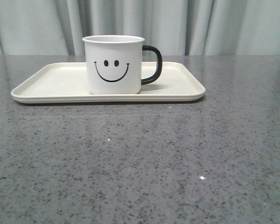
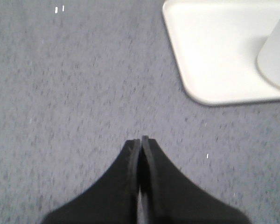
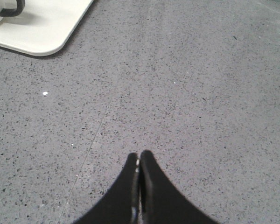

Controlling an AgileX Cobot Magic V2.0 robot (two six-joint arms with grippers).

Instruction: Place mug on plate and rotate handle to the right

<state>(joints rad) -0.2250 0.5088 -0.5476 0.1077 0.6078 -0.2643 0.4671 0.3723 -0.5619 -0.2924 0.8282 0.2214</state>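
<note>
- The left gripper (image 2: 140,140) shows at the bottom centre of the left wrist view, its two black fingers pressed together with nothing between them, above bare grey speckled table (image 2: 74,93).
- In that same view a rounded corner of the plate (image 2: 210,51) fills the upper right of the frame, well apart from the fingertips, and a blurred white curve of the mug (image 2: 276,60) stands on it at the right edge.
- In the front view the plate (image 1: 51,81) lies across the upper middle of the frame, a cream tray with a low raised rim, flat on the table (image 1: 140,163).
- The mug (image 1: 113,65) stands upright on the plate, a little left of the frame's centre, its black smiley face turned toward the camera.
- The handle (image 1: 154,65) sticks out from the mug's right side, pointing to the right of the frame.
- Pale grey curtains (image 1: 214,23) hang along the top of the frame behind the table.
- No arm or gripper shows in the front view.
- In the right wrist view a corner of the plate (image 3: 42,32) sits in the upper left of the frame, with a bit of the handle (image 3: 13,10) visible at the very top.
- The right gripper (image 3: 139,156) sits at the bottom centre of that view, fingers closed against each other and holding nothing, above bare table and well apart from the plate.
</note>
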